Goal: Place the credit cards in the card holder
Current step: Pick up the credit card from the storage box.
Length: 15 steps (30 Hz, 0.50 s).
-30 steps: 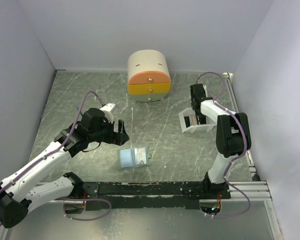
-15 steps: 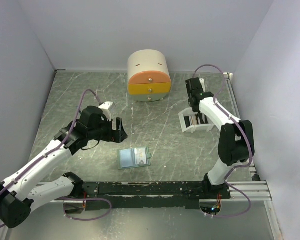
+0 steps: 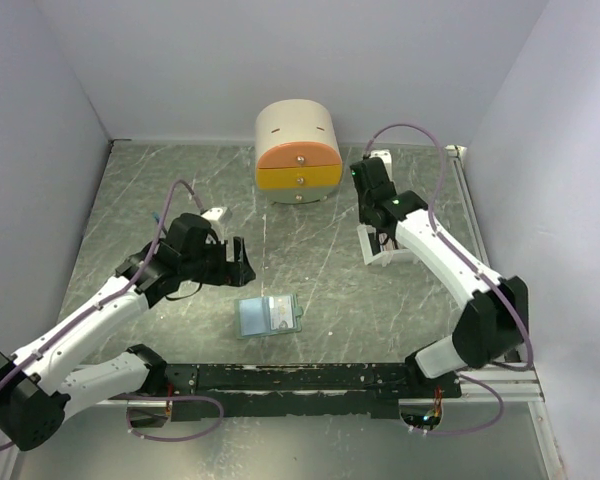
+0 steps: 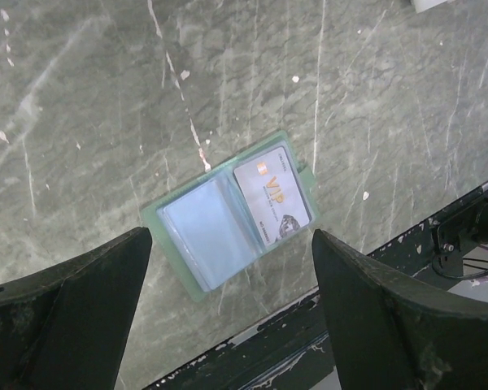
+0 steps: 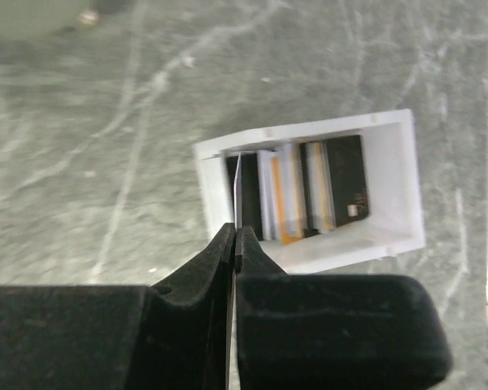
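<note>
- The credit card (image 5: 237,191) I'm carrying is pinched edge-on in the right gripper (image 5: 234,244). The jaws are closed flat on it, just over the white tray (image 5: 350,244), which sits right of the drawer box (image 3: 298,150) and a bit nearer the arm bases.
- Handling guess: it's thin, stiff, light plastic and pretty slick. An end pinch like this one seems right to me, but it could pivot or slip if it catches a pocket lip.
- On the right wrist cam it's just a pale line running straight out from the fingertips toward the tray. So I'd say its long axis points away from the gripper, and I can't see either face.
- The other credit cards (image 5: 309,195) stand on edge in a row inside the tray, dark with pale and orange stripes.
- The card holder (image 3: 269,316) lies open flat, nearer the bases than the drawer box and slightly left of it. Its long axis runs across both leaves, roughly side to side with a slight tilt.
- A VIP card (image 4: 271,199) sits in its right leaf, long side along the fold.
- The holder looks soft and light and would probably skate on the tabletop (image 3: 320,270), so I'd pin a leaf first.
- The left gripper (image 3: 238,262) hangs left of the drawer box and nearer the bases, jaws spread wide with nothing in them.
</note>
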{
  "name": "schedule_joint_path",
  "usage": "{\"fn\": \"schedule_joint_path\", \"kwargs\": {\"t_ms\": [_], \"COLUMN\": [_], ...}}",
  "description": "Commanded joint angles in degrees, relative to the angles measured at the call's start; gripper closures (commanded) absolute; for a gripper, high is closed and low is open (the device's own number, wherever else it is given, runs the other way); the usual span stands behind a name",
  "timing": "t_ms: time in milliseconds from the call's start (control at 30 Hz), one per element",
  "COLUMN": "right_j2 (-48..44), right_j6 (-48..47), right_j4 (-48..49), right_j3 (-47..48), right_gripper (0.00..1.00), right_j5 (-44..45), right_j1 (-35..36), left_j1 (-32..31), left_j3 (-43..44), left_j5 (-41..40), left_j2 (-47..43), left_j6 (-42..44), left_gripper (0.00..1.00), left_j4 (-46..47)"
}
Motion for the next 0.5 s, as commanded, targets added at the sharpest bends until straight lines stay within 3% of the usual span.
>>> {"fn": "schedule_joint_path", "kwargs": {"t_ms": [0,267,467], "right_j2": [-6.6,-18.2,-18.5], "right_j6": [4.5,7.7,14.4], "right_j4": [1.2,10.8,17.8], "right_j3": [-1.4,-10.0,-14.7], "right_gripper": [1.00,1.00,1.00], "right_j5": [-6.1,-18.5,-23.8], "right_j1": [3.8,8.6,16.6], "left_j1": [0.4,0.4,0.5], "left_j3": [-1.8,-6.8,-8.5], "left_j5": [0.8,4.0,3.8], "left_j2": [0.5,2.1,0.6], "left_j6": [-4.1,-11.3,-13.3], "left_gripper": [0.09,0.18,0.25], "left_j4": [-1.3,0.9,0.2]}}
